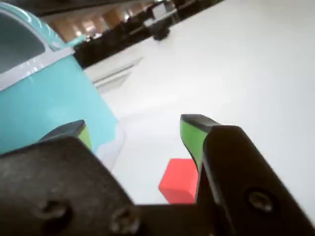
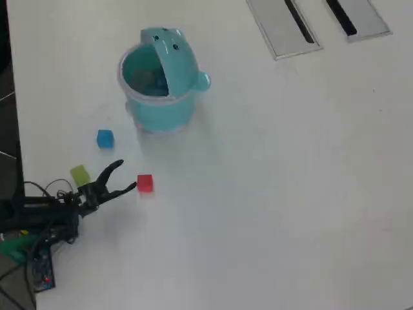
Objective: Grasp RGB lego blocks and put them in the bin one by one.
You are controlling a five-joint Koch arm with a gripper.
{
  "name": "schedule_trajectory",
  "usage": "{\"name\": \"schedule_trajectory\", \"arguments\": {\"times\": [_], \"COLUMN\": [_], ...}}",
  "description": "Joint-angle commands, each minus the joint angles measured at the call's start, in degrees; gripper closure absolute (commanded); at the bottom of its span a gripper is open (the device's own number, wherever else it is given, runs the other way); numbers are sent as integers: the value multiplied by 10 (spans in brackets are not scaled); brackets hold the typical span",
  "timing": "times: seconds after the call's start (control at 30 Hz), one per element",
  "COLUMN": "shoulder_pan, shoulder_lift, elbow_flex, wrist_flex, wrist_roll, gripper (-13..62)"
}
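Note:
The red block point(image 2: 144, 183) lies on the white table just right of my gripper's fingertips; in the wrist view it point(image 1: 178, 180) sits low, next to the right finger. The blue block point(image 2: 104, 138) lies left of the bin. The yellow-green block point(image 2: 80, 175) lies beside my arm. The teal bin point(image 2: 159, 81) stands upright with its lid flipped open; it fills the upper left of the wrist view point(image 1: 49, 93). My gripper point(image 2: 126, 175) is open and empty, its jaws spread wide in the wrist view point(image 1: 138, 132).
Two grey cable hatches point(image 2: 284, 27) are set into the table at the top right. The table's left edge point(image 2: 14, 129) runs beside the arm's base and its cables point(image 2: 35, 223). White tabletop spreads to the right.

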State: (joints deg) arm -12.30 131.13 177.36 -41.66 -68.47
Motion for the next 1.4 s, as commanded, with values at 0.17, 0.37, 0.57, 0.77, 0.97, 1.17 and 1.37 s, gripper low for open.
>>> {"name": "schedule_trajectory", "arguments": {"times": [0.17, 0.37, 0.57, 0.77, 0.97, 1.17, 1.37], "shoulder_pan": [-59, -68, -53, -15, 16, 30, 40], "shoulder_lift": [32, 15, -31, -112, -163, -203, -258], "elbow_flex": [2, -47, -122, -187, -217, -254, -272], "wrist_flex": [98, 211, 262, 263, 272, 302, 299], "wrist_roll": [-122, -163, -208, -252, -278, -285, -299], "gripper": [164, 173, 173, 172, 171, 172, 171]}}
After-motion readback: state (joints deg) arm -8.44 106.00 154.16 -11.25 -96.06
